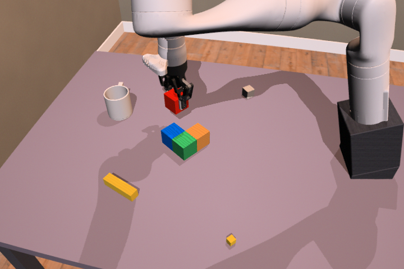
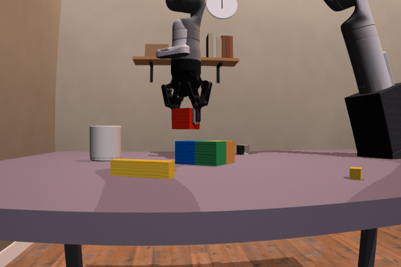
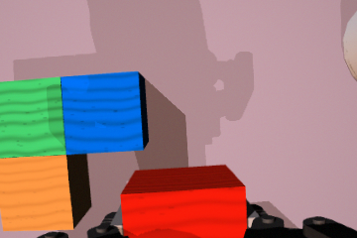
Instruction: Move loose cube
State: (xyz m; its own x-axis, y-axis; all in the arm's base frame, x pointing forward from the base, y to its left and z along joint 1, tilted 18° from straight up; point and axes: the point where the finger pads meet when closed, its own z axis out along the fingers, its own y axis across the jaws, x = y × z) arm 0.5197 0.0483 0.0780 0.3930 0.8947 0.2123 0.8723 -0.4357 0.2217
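My gripper (image 1: 176,99) (image 2: 185,117) (image 3: 183,217) is shut on the red cube (image 1: 171,102) (image 2: 181,118) (image 3: 183,205) and holds it in the air above the table (image 1: 272,190). Below and nearer the camera, three cubes form an L: blue (image 1: 171,131) (image 2: 184,152) (image 3: 102,111), green (image 1: 184,144) (image 2: 209,153) (image 3: 25,116) and orange (image 1: 198,130) (image 2: 230,152) (image 3: 33,190). The open corner lies on the far side, between blue and orange. In the wrist view the red cube hangs just to the right of that corner and is roughly square to the L.
A white mug (image 1: 117,102) (image 2: 104,143) stands left of the gripper. A yellow bar (image 1: 119,186) (image 2: 141,168) lies front left. A small yellow cube (image 1: 230,239) (image 2: 355,173) sits front right, a small grey cube (image 1: 248,91) (image 2: 242,149) at the back. The arm's black base (image 1: 369,142) stands right.
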